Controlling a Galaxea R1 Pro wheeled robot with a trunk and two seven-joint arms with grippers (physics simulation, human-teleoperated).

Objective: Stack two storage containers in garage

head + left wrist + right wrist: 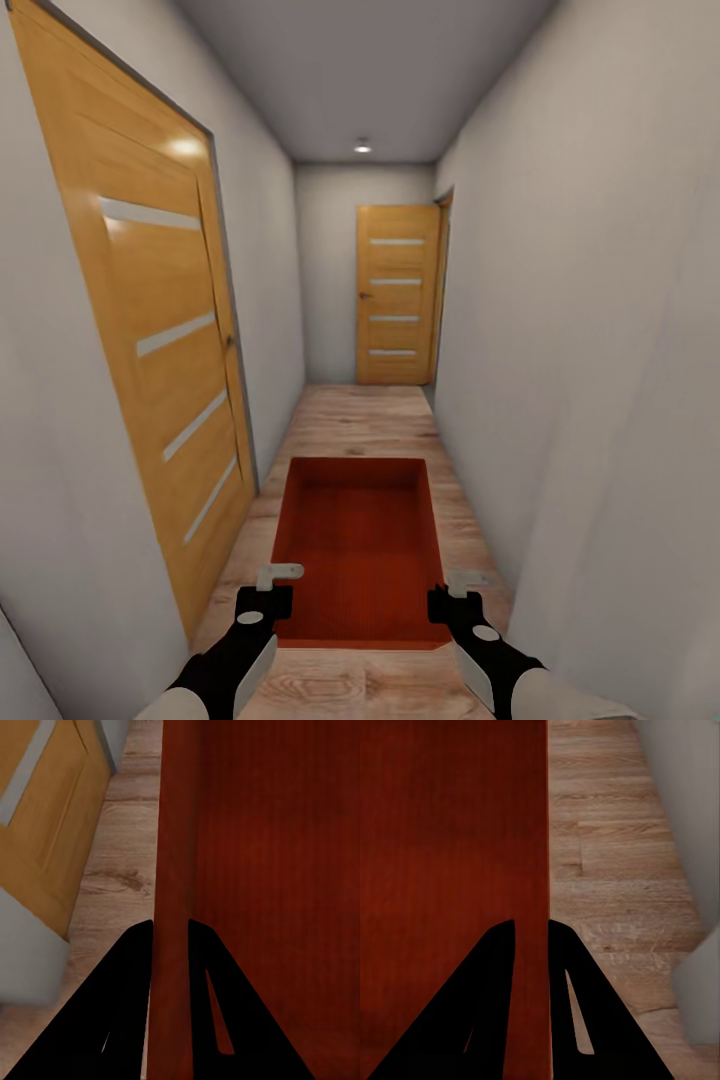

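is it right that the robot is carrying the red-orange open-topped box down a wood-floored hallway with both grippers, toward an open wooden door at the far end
Yes: the wooden door at the far end is open, as the head view shows. The rest holds: left gripper and right gripper each clamp a side wall of the red-orange open-topped box.

The storage container (362, 540) hides the floor beneath it, and both wrist views cut off its walls.
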